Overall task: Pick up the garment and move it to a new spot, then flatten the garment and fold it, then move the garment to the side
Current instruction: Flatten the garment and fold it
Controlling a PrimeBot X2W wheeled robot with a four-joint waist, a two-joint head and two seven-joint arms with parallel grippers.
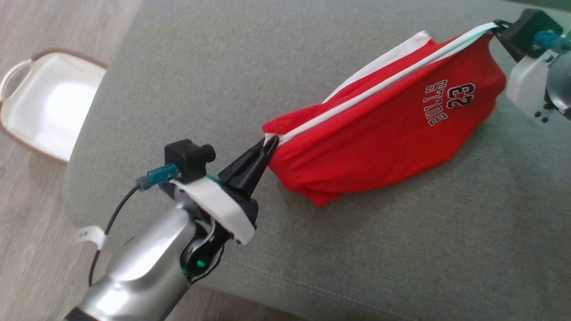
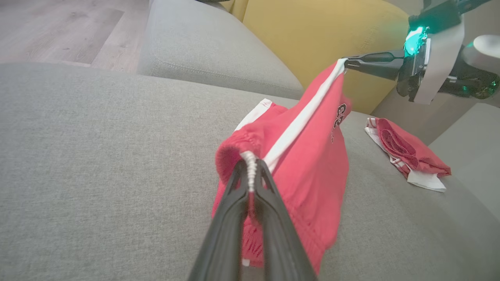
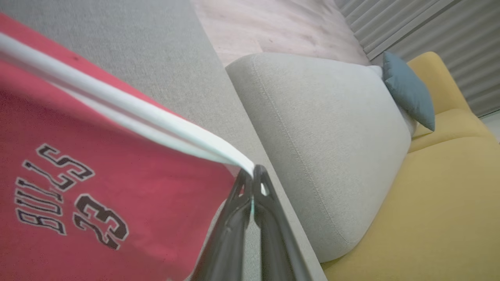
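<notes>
Red mesh shorts (image 1: 383,133) with a white side stripe and black "BULLS 23" print hang stretched between both grippers over a wide grey fabric cushion (image 1: 200,67). Left gripper (image 1: 269,143): long dark fingers clamped together on the gathered waistband corner at the stripe's near end. Right gripper (image 1: 496,26): fingers pinched tight on the far end of the same white stripe, at the top right of the head view. The stripe runs taut as the top edge. Red cloth sags below it in a pouch, lowest fold down at the cushion surface; can't tell if it touches. Print reads sideways from the head camera.

Head view also takes in a white basket with brown rim and loop handle (image 1: 49,102) on pale wood-look floor (image 1: 26,267). It sits off the cushion's left edge, well apart from the shorts.

Left wrist view: white waistband ribbing squeezed between the two fingers, right gripper seen side-on at the upper right. Also a second red-and-white garment (image 2: 410,156) lying bunched on the cushion beyond the held shorts, apart from them. Yellow sofa back (image 2: 312,35) behind.

Right wrist view: stripe end tucked into the fingertips, print close up at the left. Past them a pale grey rounded cushion (image 3: 332,128), a blue-grey pillow (image 3: 408,91) against yellow upholstery, and a grey slatted wall (image 3: 429,23).
</notes>
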